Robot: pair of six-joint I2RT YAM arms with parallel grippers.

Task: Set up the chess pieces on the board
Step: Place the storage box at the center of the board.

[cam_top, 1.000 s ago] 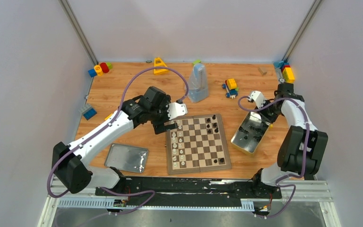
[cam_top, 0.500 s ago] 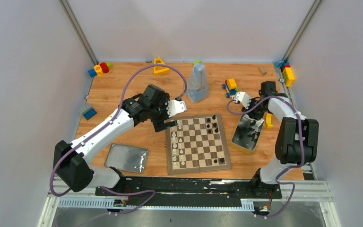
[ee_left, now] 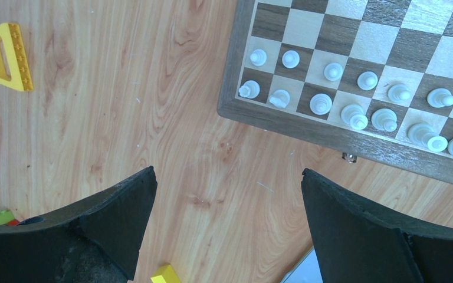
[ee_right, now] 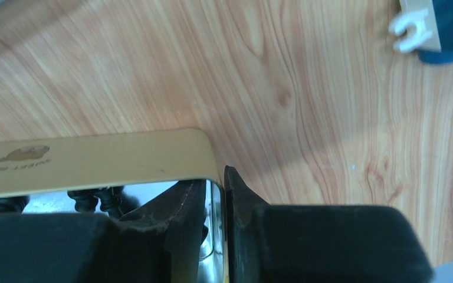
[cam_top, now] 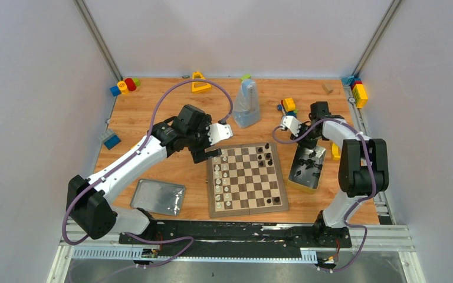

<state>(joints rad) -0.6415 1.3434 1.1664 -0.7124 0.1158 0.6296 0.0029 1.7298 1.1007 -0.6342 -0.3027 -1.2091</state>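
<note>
- The board (cam_top: pixel 253 184) lies mid-worktop (cam_top: pixel 153 121).
- White chess pieces (ee_left: pixel 354 115) fill two rows on its left side. That side looks about done.
- Only a few black chess pieces (cam_top: pixel 263 155) stand on the right side. More lie in the tin (cam_top: pixel 304 184) beside it.
- The left end effector (ee_left: pixel 227 194) is wide apart and empty.
- The right end effector (ee_right: pixel 214 183) straddles the tin's far wall.

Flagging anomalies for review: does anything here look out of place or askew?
The right tool is straddling the rim of the tin, which sits angled beside the board, black pieces loose inside. Nothing looks spilled.
</note>
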